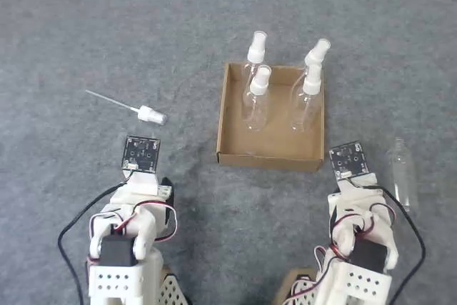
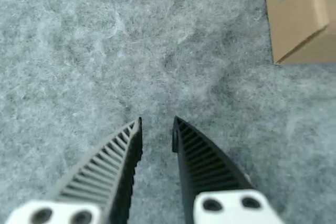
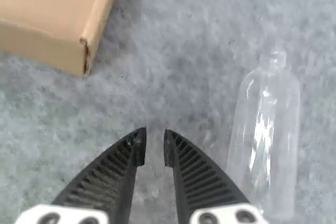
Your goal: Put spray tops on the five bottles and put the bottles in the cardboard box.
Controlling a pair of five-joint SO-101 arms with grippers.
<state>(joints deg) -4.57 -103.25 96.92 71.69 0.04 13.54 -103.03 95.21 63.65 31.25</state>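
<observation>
**High view.** The cardboard box (image 1: 223,116) is sitting at the middle of the tabletop (image 1: 71,48). It is carrying four capped bottles (image 1: 255,94), all standing upright. The fifth bottle (image 1: 401,173) is lying uncapped on the tabletop to the right of the box. Its long axis is running away from the arms, with the neck at the far end. The right arm (image 1: 360,237) is the nearer one, and the bottle is lying just beside its wrist, on the outer side. The loose spray top (image 1: 152,114) is lying left of the box, with its dip tube (image 1: 111,99) trailing away to the far left. The left arm (image 1: 132,233) is the nearer one to it.

**Left wrist view.** The left hand (image 2: 156,127) is hanging over bare tabletop with its fingers parted only narrowly, gripping nothing. The spray top is lying ahead of the fingertips, well apart from them.

**Right wrist view.** The right hand (image 3: 154,135) is likewise showing a narrow gap and holding nothing. The bottle is lying alongside it, apart from the fingers, with its axis roughly parallel to them. In my judgement, the hand is needing a sideways shift and a wider opening before any grasp.
</observation>
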